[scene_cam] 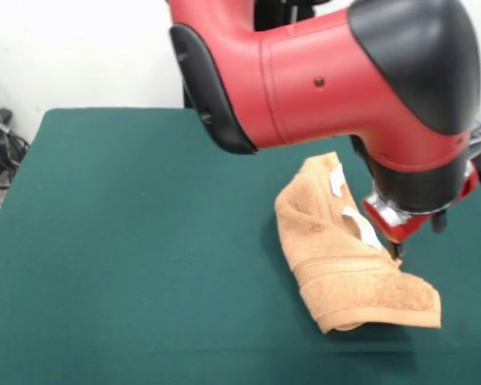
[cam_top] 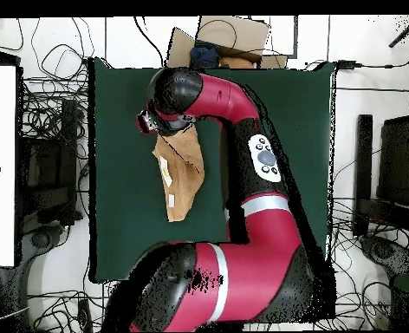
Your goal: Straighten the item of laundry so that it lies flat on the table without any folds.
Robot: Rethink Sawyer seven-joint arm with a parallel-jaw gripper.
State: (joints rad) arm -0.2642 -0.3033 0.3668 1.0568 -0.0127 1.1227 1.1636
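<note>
Still folded towel [scene_cam: 349,269], claw [scene_cam: 396,250] perhaps touching it, mostly hidden.

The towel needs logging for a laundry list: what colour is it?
Peach-orange terry towel with small white tags, clearest in the front view.

wide bare room is offered by the dark green felt-covered bench [scene_cam: 128,241] on every side of the crumpled peach-orange terry towel [scene_cam: 349,273]; the space above it is blocked by the bulky red and black arm [scene_cam: 321,72].
</note>
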